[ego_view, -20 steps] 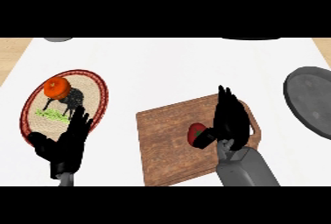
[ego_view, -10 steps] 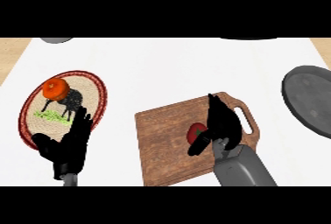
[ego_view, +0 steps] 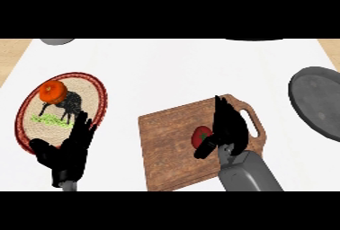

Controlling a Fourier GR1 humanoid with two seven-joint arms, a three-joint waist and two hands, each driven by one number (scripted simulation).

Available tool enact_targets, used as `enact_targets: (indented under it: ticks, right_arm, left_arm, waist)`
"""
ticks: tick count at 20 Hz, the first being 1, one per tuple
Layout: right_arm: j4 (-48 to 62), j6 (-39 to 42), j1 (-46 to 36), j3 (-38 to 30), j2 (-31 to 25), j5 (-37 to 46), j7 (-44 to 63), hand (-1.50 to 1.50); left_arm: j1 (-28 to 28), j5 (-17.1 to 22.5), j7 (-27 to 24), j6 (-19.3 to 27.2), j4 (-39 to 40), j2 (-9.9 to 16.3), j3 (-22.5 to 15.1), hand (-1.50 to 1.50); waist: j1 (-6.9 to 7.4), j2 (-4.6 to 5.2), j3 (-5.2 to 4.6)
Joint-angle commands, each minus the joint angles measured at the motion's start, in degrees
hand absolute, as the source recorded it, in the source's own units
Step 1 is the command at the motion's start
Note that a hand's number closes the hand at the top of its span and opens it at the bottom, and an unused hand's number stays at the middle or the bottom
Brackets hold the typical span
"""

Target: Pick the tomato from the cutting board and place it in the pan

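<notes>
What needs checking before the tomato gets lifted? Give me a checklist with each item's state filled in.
1. Tomato on the cutting board: ok, it lies near the board's middle, partly hidden by the right hand.
2. Right hand at the tomato: ok, the fingers reach past its right side and the thumb sits at its lower edge.
3. Grasp closed on the tomato: cannot tell, the hand hides the contact.
4. Pan in view: ok, at the right edge, nothing visible in the part that shows.
5. Path from board to pan: ok, bare counter between them.
6. Left hand out of the way: ok, it rests open by the plate, far left.
</notes>
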Motion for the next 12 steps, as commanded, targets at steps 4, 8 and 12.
enact_targets:
  ticks: [4, 8, 12]
  right_arm:
    - [6.5, -3.1, 1.9, 0.9, 0.6, 3.4, 3.6, -1.50]
    - [10.8, -6.2, -1.3, 1.3, 0.6, -0.5, -1.9, 1.50]
    - [10.3, -6.3, -0.3, 1.3, -0.2, 4.8, -8.1, 1.50]
  left_arm:
    - [-0.5, -0.8, 2.1, 0.4, 3.6, -0.8, -0.5, 0.00]
    - [0.1, -0.8, 0.0, -1.3, 3.9, -0.9, 0.4, 0.00]
    - [-3.8, 0.7, 0.2, -2.6, 7.6, -0.7, 2.7, 0.00]
  waist:
    - [-0.07, 0.54, -0.45]
    - [0.26, 0.49, -0.45]
    - [-0.06, 0.49, -0.46]
